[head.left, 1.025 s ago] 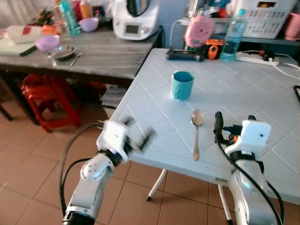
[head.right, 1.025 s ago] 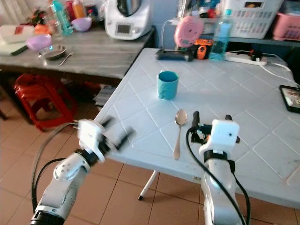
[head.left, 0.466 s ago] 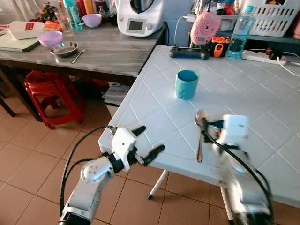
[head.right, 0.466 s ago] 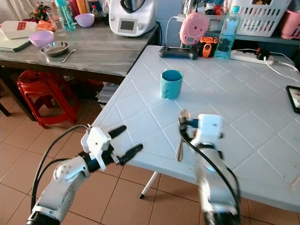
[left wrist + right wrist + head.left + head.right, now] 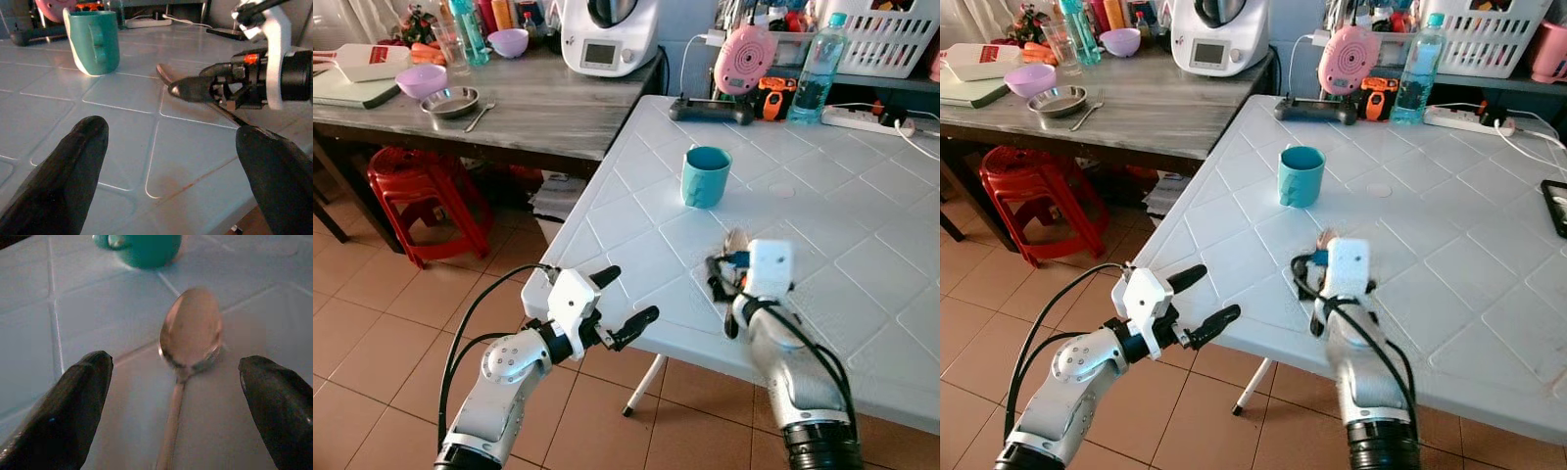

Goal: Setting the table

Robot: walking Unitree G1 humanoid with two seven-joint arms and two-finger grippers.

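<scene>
A metal spoon (image 5: 190, 333) lies on the white tiled table (image 5: 822, 196), its bowl pointing toward a teal mug (image 5: 706, 176) that stands upright further back. My right gripper (image 5: 722, 294) hangs low over the spoon, open, with one black finger on each side of the neck of the spoon; most of the handle is hidden under it. The right wrist view has the spoon's bowl between the fingertips (image 5: 83, 396), with nothing gripped. My left gripper (image 5: 628, 294) is open and empty at the table's near left corner, pointing across the tabletop toward the spoon.
A wooden side table (image 5: 529, 108) at the left carries a kitchen machine (image 5: 607, 34), bowls and bottles; a red stool (image 5: 411, 186) stands under it. Along the white table's far edge are a water bottle (image 5: 819, 54), a pink device (image 5: 744, 57), a power strip (image 5: 867, 119) and a basket.
My right gripper has swung left from beside the spoon to straddle it. The left arm turned at the table's corner a second ago and has since held still.
</scene>
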